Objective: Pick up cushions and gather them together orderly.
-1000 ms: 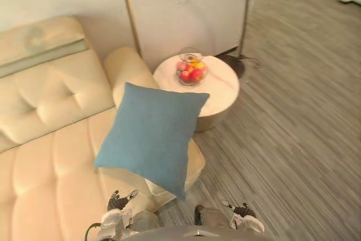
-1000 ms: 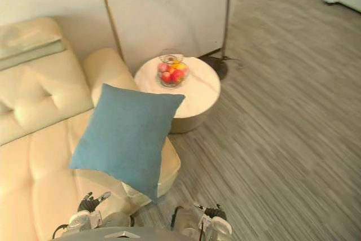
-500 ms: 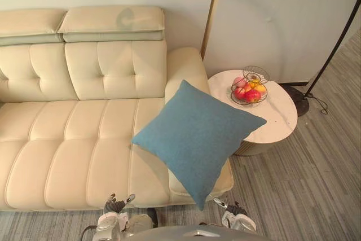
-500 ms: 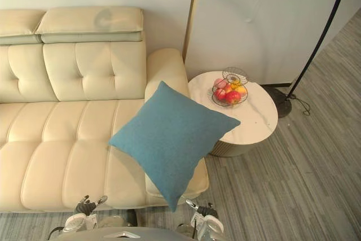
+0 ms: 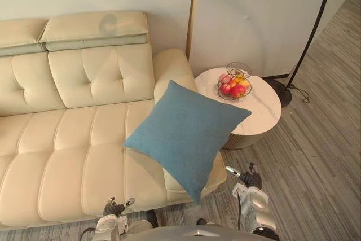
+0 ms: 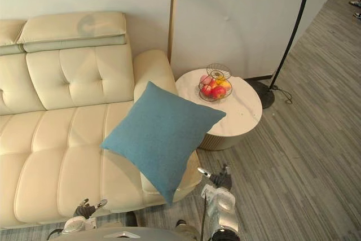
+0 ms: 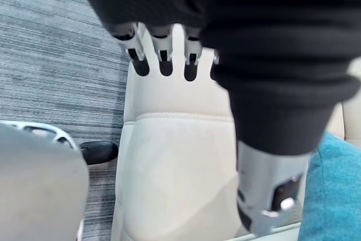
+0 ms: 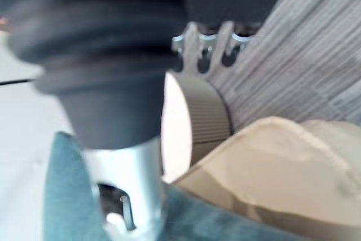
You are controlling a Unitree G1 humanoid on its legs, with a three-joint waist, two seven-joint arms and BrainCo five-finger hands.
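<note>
A blue square cushion [image 5: 186, 131] stands tilted on the right end of the cream sofa [image 5: 67, 139]. It leans on the armrest [image 5: 172, 66], and its lower corner hangs past the seat's front edge. My right hand [image 5: 249, 180] is raised over the floor just right of that corner, open and apart from the cushion [image 8: 65, 196]. My left hand [image 5: 115, 207] is low before the sofa's front edge, open and holding nothing. In the left wrist view its fingers [image 7: 163, 60] point at the sofa seat [image 7: 175, 167], with the cushion [image 7: 333, 196] off to one side.
A round white side table [image 5: 256, 114] stands right of the sofa and carries a wire basket of fruit [image 5: 234, 86]. A floor lamp's pole [image 5: 313, 29] and base [image 5: 282, 91] stand behind it. Grey striped floor [image 5: 316, 167] spreads to the right.
The camera has shifted a little. My right hand has risen from the bottom edge to beside the cushion's lower corner. The left hand stays low, and the cushion has not moved.
</note>
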